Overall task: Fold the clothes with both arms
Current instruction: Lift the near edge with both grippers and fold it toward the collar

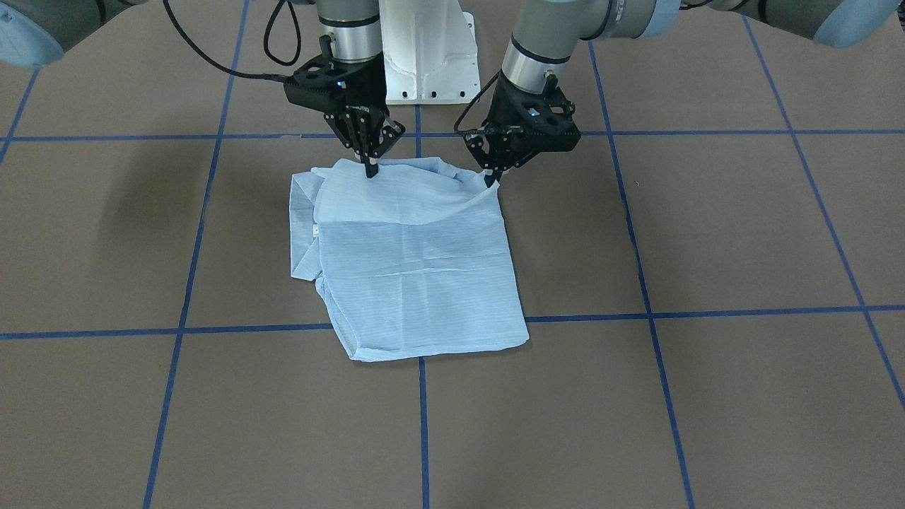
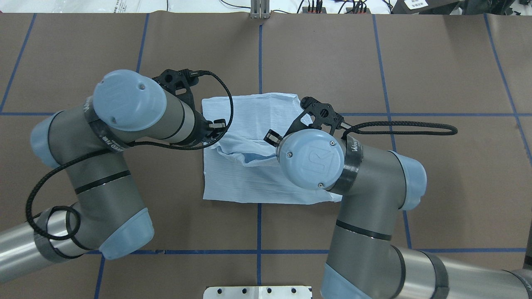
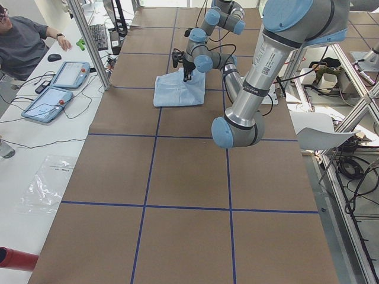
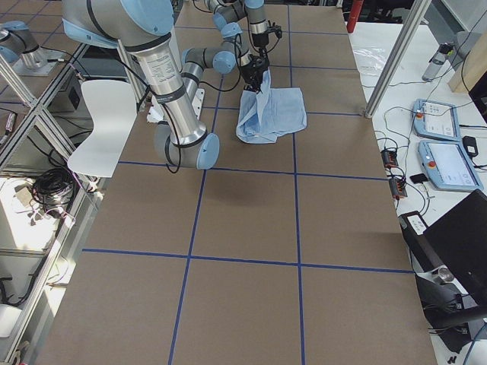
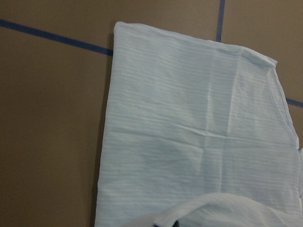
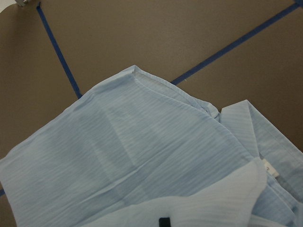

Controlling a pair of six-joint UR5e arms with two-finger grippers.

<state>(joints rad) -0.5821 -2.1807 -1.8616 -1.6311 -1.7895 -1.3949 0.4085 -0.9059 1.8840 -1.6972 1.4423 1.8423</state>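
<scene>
The right gripper [image 1: 370, 168] has its two fingers pressed together on the shirt [image 1: 417, 268], pinching the edge that lies nearest the robot. The left gripper [image 1: 493, 179] is clamped on the same edge, at its corner on the robot's left side. Between the two pinch points the cloth is raised off the table [image 1: 742, 226] and sags in a shallow curve, with its free flap draping onto the layer beneath. In each wrist view only a small dark fingertip shows at the bottom edge, with fabric lying over it.

Both grippers point steeply down. The right arm [image 2: 365, 174] and the left arm [image 2: 137, 112] bend in from either side, and black cables loop off their wrists.

The shirt is light blue with fine stripes and is folded into a rough rectangle with creases across it. Apart from the lifted edge it lies flat in the middle of the table, just in front of the white base [image 1: 428, 56], covering a crossing of the blue tape lines [image 1: 707, 313]. On the robot's right side a narrower strip of the shirt pokes out from under the top layer, with a small white tag [image 6: 268, 168] beside it.

In the left side view a person [image 3: 23, 44] sits at a bench beside the table, well apart from the shirt.
</scene>
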